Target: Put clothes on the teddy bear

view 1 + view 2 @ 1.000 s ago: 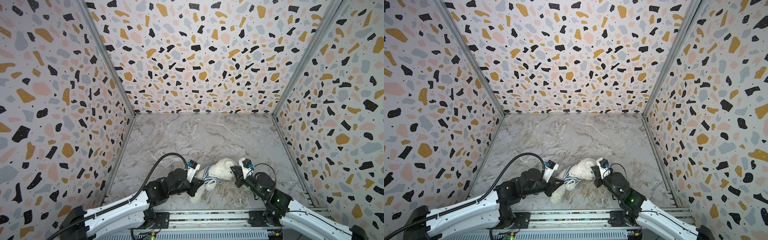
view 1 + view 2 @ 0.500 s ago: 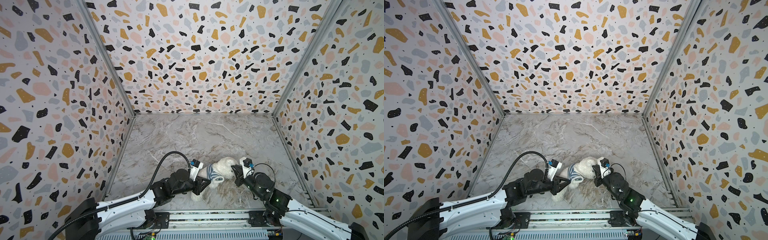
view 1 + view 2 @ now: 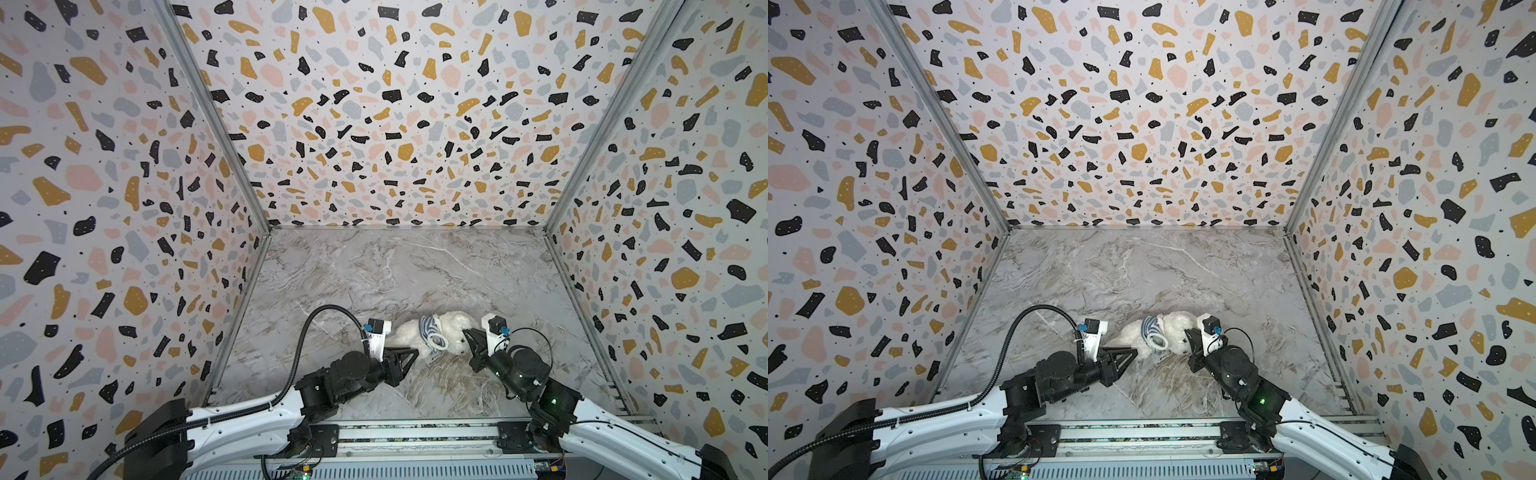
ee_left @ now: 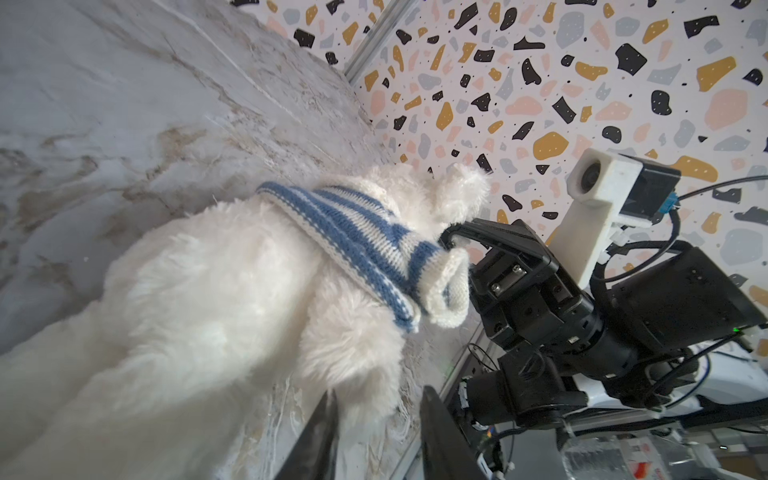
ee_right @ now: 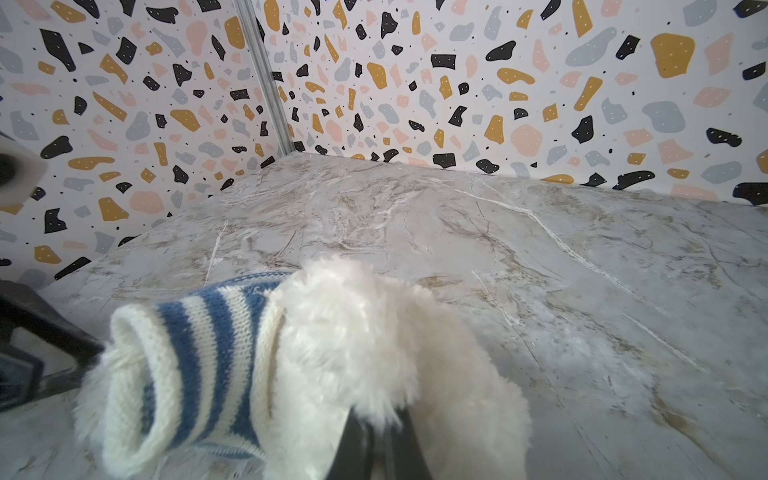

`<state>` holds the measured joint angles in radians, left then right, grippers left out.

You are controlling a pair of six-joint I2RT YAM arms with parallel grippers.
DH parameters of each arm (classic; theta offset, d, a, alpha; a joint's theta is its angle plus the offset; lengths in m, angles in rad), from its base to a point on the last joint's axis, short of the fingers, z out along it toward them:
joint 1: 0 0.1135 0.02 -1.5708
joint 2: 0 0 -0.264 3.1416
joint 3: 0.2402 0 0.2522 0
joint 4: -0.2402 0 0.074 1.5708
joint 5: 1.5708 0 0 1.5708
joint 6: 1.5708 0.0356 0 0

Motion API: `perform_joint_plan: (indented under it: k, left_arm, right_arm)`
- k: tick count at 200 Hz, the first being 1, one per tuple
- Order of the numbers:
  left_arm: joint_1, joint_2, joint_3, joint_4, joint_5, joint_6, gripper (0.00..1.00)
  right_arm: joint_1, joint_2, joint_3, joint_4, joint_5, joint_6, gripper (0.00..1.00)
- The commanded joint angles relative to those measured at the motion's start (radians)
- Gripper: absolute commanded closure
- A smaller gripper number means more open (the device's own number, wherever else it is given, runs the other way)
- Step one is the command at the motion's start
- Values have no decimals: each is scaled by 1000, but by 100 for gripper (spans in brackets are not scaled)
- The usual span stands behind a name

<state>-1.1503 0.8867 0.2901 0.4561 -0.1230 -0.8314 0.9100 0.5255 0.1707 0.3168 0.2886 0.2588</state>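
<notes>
At the right gripper [image 3: 467, 334], found black fingers [image 5: 355, 442] pressed together on head fur of the teddy bear [image 4: 216, 291], tips buried in the pile (barely traceable from the right wrist). Saw the left gripper [image 4: 378, 397] spread, pinching nothing, just beside an arm, fingers cut off by the frame. Found the fluffy bear lying between both grippers on the veined marble table [image 3: 374, 270], face hard to make out. Noted a ribbed blue-and-white knit shirt [image 4: 353, 241] bunched round its neck, one rolled cuff open.
</notes>
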Motion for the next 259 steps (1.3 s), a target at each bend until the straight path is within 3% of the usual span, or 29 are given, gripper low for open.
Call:
perform_joint_plan:
  k: [1, 26, 51, 86, 124, 200, 230, 259]
  left_arm:
    - [-99, 44, -25, 101, -171, 136, 71]
    - [-177, 162, -14, 188, -215, 193, 77]
    - [-190, 266, 32, 216, -257, 201, 81]
    - [-185, 256, 56, 216, -379, 203, 81]
    - [-133, 240, 81, 226, -317, 224, 83]
    - [-132, 153, 102, 197, -170, 216, 93]
    - [-114, 207, 167, 118, -208, 192, 98]
    - [-42, 257, 181, 125, -168, 157, 100]
  right_arm:
    - [4, -12, 14, 34, 29, 42, 100]
    - [4, -5, 23, 6, 43, 52, 100]
    - [6, -6, 23, 4, 44, 55, 100]
    - [6, -4, 28, -2, 22, 54, 100]
    - [7, 10, 25, 10, -4, 60, 100]
    - [15, -5, 20, 6, 6, 65, 100]
    - [18, -5, 20, 4, 7, 65, 100]
    - [22, -9, 15, 3, 11, 69, 100]
